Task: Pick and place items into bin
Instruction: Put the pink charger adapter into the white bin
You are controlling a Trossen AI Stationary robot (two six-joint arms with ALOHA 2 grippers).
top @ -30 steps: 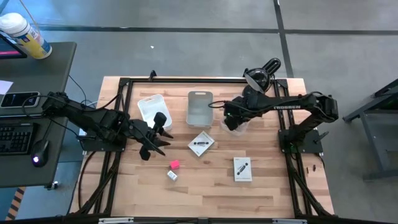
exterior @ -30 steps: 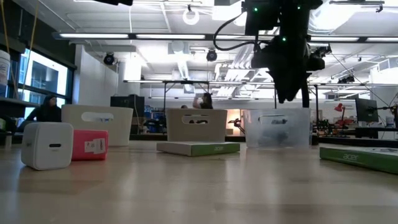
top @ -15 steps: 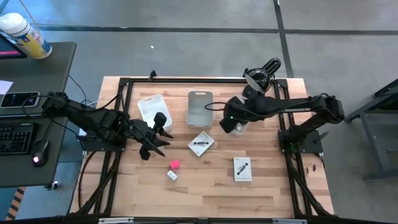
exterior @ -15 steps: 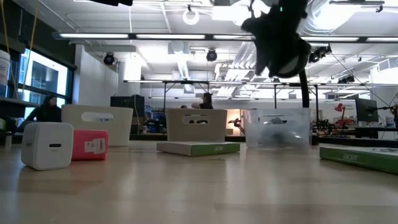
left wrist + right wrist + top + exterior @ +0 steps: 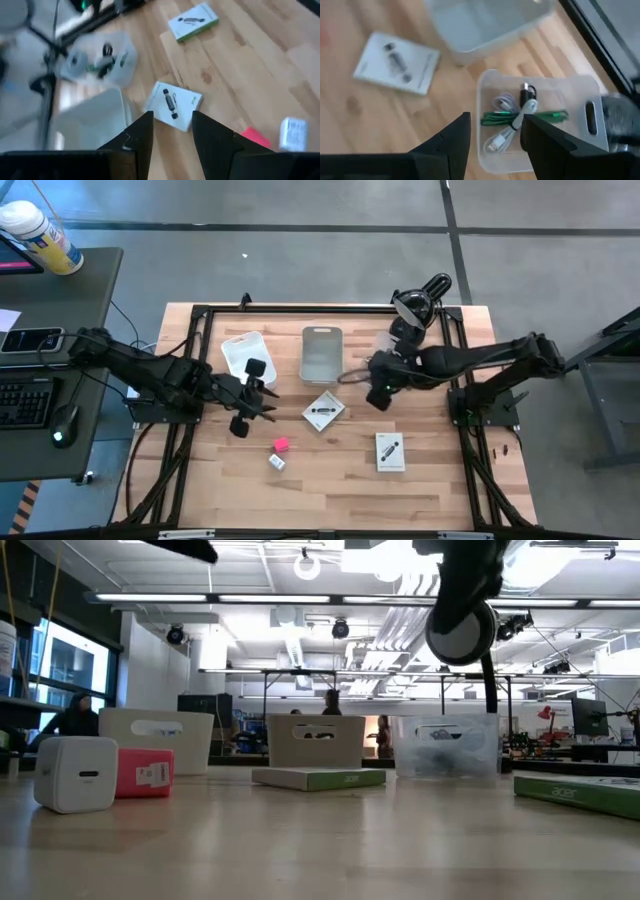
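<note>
My right gripper (image 5: 379, 393) hangs open and empty above the clear bin (image 5: 538, 118), which holds a green piece (image 5: 506, 118), a white cable (image 5: 506, 136) and a small black piece (image 5: 527, 93). My left gripper (image 5: 250, 406) hovers open and empty over the table's left half, near the white bin (image 5: 243, 353). A pink block (image 5: 281, 445) and a white charger-like cube (image 5: 276, 463) lie on the wood at the near left. One white printed card (image 5: 323, 410) lies flat mid-table and another (image 5: 389, 451) toward the near right.
A grey bin (image 5: 321, 352) stands between the white bin and the clear bin along the far side. A black frame (image 5: 200, 311) runs around the tabletop. Bare wood spreads along the near edge. People stand in the room beyond the table.
My right gripper has risen from just above the clear bin, swung a little toward the table's near edge and rolled at the wrist. My left gripper has rolled slightly in place.
</note>
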